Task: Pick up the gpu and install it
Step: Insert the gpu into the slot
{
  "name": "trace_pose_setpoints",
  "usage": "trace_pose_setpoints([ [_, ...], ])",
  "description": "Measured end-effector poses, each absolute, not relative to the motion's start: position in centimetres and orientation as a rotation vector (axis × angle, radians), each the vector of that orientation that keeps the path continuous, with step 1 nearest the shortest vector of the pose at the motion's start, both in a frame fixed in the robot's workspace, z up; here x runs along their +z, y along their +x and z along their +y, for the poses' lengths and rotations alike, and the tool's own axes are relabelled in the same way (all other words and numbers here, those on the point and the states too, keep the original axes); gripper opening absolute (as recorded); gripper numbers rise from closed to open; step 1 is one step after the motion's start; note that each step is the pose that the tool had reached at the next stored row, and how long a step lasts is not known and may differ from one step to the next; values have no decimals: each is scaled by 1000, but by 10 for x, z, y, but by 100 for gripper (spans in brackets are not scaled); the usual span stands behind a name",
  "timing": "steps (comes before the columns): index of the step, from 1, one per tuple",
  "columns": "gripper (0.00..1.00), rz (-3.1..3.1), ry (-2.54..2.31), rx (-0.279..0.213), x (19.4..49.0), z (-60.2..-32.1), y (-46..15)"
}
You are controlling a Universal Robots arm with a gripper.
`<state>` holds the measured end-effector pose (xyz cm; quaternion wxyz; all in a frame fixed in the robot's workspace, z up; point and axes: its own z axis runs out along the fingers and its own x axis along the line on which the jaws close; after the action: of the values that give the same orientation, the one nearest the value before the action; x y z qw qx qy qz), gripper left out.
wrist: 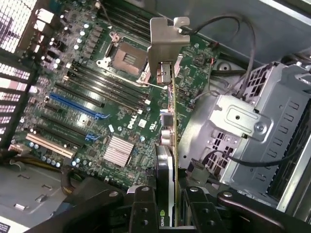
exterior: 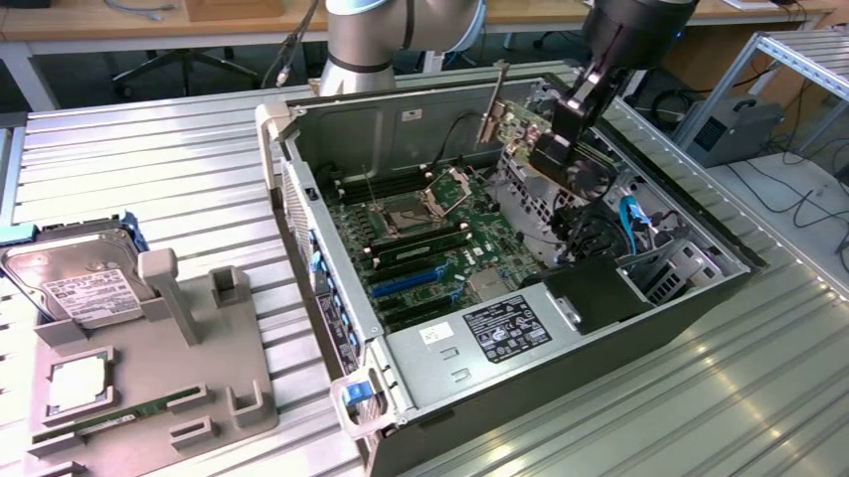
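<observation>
Gpu hangs above the motherboard, the gripper clamping its faces between both fingers, likely to keep its edge toward the motherboard's expansion slots.

Exterior high, oblique; wrist near motherboard

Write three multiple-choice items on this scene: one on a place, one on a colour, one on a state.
1. Where is the gpu? A on the grey tray; B over the open case; C seated in a slot.
2. Its bracket is: A blue; B red; C silver.
3. The gripper is: A open; B shut on the gpu; C shut on the hard drive.
1 B, the motherboard lies beneath it; 2 C, bare metal; 3 B, fingers clamp the card's edge.
</observation>
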<state>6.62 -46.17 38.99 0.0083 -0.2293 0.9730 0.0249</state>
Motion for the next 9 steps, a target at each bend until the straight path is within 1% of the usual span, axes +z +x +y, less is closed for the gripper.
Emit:
trace_pose_setpoints([
  [9,27,2922,-1125,81,389,-461,66],
])
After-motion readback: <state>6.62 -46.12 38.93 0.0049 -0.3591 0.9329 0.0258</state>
